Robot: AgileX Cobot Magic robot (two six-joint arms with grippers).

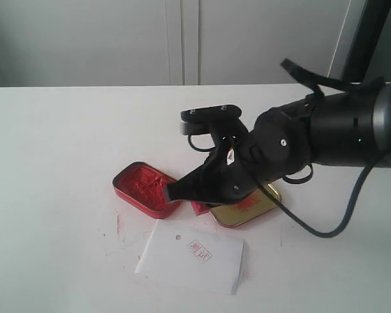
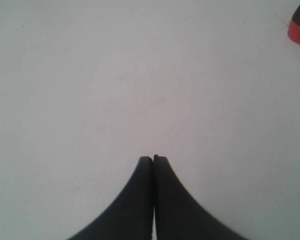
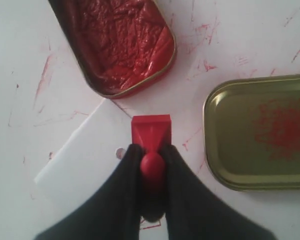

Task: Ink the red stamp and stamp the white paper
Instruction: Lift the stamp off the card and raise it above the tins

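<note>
Two tins found on the white table (image 1: 52, 163): a red tin (image 1: 143, 188) of crinkled red paste and, near it, a gold lid (image 1: 247, 210) smeared red inside. Found the red stamp (image 3: 151, 131) in the gap between them, pinched by its knobbed handle in the right gripper (image 3: 151, 149), jaws narrow and closed on the knob, square base poking out past the fingertips (image 3: 132, 152). Saw the base pointing toward the near end of the red tin, apart from its rim. Could not tell whether the base touched the surface below. Saw the white paper (image 1: 189, 261) lying flat near both tins, one edge running beneath the stamp, its punched hole (image 3: 120, 152) just beside one finger of the gripper. Noted a red square print (image 1: 200, 251) already on the sheet, near the hole. Noted red streaks (image 3: 45, 75) scattered over the table around the tins. Found the left gripper (image 2: 153, 159) over bare table, jaws pressed together with nothing between them. Caught only a red edge of the tin at the corner of that wrist view.
</note>
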